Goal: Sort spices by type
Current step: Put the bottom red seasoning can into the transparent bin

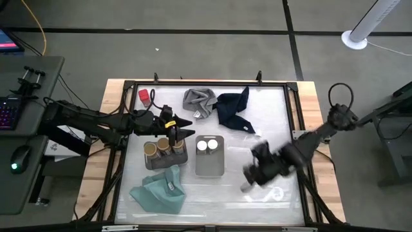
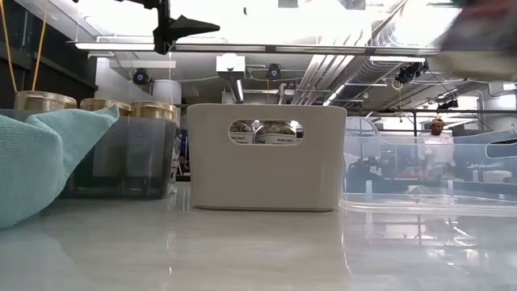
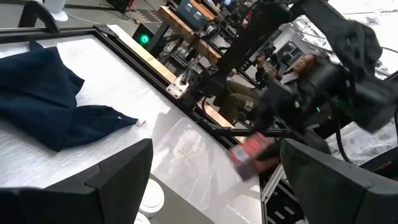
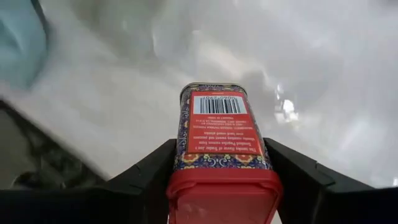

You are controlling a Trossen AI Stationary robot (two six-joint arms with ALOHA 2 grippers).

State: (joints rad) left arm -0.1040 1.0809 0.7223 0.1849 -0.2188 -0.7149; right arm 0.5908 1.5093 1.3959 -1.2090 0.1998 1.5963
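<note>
Right gripper [image 4: 221, 180] clamps a red jar [image 4: 222, 134] above open tabletop [image 1: 270, 116].

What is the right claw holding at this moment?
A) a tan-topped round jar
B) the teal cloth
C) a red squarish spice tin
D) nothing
C: in the right wrist view, the right claw is shut on the red squarish spice tin, one dark finger pressed against each side of it.
</note>
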